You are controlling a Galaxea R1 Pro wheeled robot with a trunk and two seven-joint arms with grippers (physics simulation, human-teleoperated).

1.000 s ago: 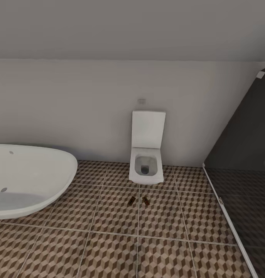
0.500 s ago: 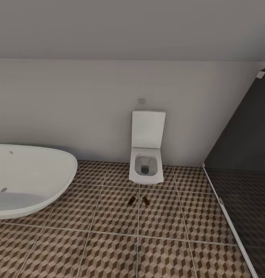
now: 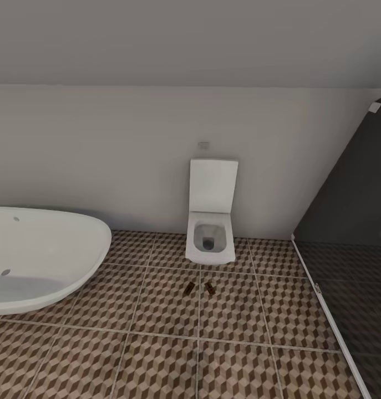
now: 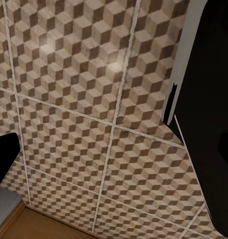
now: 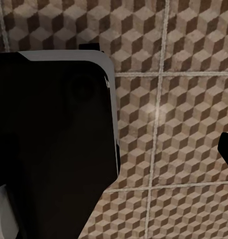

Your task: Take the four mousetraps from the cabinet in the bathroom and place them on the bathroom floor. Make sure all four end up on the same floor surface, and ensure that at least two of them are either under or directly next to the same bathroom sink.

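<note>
- Two mousetraps (image 3: 189, 288) (image 3: 209, 288) lying flat on the bathroom floor (image 3: 157, 354), close together but apart, just in front of the toilet (image 3: 211, 233), either side of a grout line
- Bathtub (image 3: 40, 260) at the left, dark glass screen (image 3: 351, 221) at the right; no sink in sight, no cabinet in sight
- State of either pincer: cannot tell; wrist views give patterned tiles and dark robot body parts (image 4: 208, 124) (image 5: 49, 149), no fingertips clear enough to judge, nothing seen held
- Judged step: half done at best, two traps on the tiles, two presumably yet to fetch
- Advice: turn toward the cabinet, drive slowly, keep wheels well clear of the two traps
- Worth checking: both traps sit by the toilet, not by a sink; likely need for at least two beside or under one sink
- Risk: nudging a trap with the base while turning
</note>
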